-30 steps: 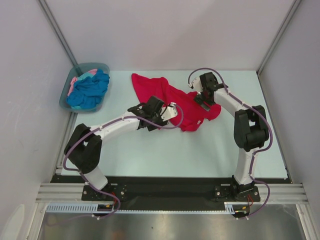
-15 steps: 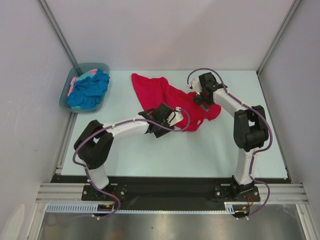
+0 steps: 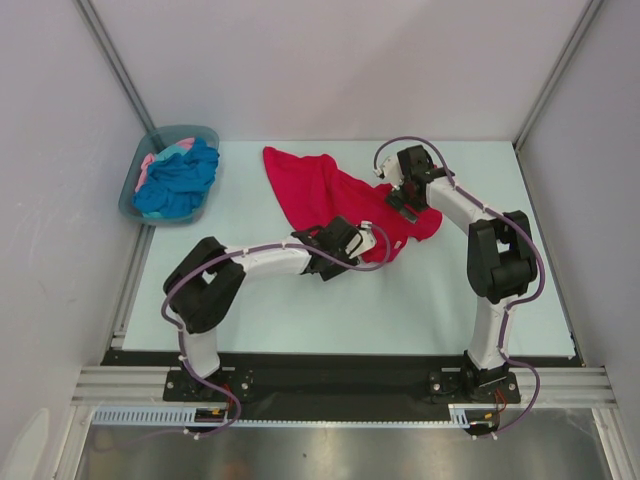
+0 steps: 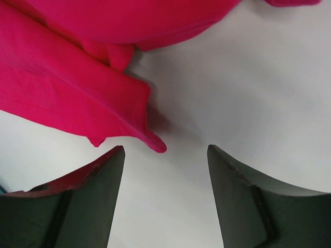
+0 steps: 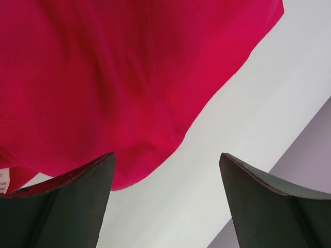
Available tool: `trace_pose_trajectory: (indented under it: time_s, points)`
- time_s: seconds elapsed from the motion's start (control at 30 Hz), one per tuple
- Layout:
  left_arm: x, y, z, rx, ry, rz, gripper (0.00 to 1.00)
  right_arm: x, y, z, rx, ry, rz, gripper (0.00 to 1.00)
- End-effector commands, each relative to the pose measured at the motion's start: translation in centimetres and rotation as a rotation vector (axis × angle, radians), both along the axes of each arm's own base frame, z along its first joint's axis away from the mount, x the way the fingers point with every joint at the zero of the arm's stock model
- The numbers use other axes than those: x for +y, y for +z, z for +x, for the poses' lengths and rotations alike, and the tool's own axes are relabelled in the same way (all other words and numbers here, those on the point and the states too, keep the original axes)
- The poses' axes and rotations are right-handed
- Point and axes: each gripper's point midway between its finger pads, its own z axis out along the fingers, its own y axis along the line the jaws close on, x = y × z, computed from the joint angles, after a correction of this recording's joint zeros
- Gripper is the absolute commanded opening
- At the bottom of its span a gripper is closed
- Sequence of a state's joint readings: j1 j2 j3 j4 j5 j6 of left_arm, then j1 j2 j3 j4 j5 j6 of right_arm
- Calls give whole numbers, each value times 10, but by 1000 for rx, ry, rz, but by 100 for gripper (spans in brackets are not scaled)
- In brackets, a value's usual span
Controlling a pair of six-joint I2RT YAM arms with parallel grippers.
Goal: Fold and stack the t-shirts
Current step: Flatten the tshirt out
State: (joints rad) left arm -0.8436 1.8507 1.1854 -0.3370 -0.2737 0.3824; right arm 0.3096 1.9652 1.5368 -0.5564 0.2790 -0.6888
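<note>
left claw point(image 4: 165, 147) slid toward 3 o'clock, open, empty | right claw point(image 5: 166, 154) open, empty | red t-shirt point(image 3: 320, 190) long axis 10-to-4 o'clock

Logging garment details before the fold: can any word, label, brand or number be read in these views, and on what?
No text is legible.
White label on the red t-shirt, right wrist view: tiny print, too small and cut off to read.
Tub, table: no lettering visible.
</note>
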Motion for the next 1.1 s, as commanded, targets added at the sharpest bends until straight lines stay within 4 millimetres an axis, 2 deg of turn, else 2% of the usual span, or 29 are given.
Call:
trace_pose_trajectory:
  time_s: [0.0, 0.17, 0.5, 0.53, 0.57, 0.6, 0.63, 0.67, 0.83, 0.9, 0.97, 1.07]
  points:
    - [-3, 3, 14, -65, 46, -5, 72, 5, 24, 0, -58, 6, 31, 88]
    - [-2, 2, 25, -107, 65, 14, 72, 4, 24, 0, -61, 0, 31, 88]
    - [0, 1, 29, -115, 81, 22, 69, 4, 26, 2, -71, -1, 33, 88]
    - [1, 0, 28, -112, 81, 28, 63, 5, 27, 2, -73, 0, 33, 88]
    - [1, 0, 28, -114, 83, 29, 54, 4, 26, 2, -72, -3, 31, 88]
    - [2, 0, 28, -111, 82, 31, 38, 5, 26, 3, -73, 1, 29, 88]
    - [2, 0, 28, -110, 81, 35, 10, 3, 26, 3, -75, -3, 29, 88]
    - [3, 0, 27, -109, 87, 38, 0, 2, 26, 3, -77, -4, 27, 88]
    - [6, 6, 27, -112, 88, 46, 0, 0, 27, 4, -81, -8, 23, 88]
    - [11, 19, 29, -129, 84, 53, 0, -1, 27, 4, -80, -9, 19, 88]
    - [18, 37, 36, -169, 69, 64, 0, -1, 29, 4, -83, -9, 20, 88]
    - [42, 82, 59, -256, 98, 74, 0, -3, 30, 3, -84, -11, 20, 88]
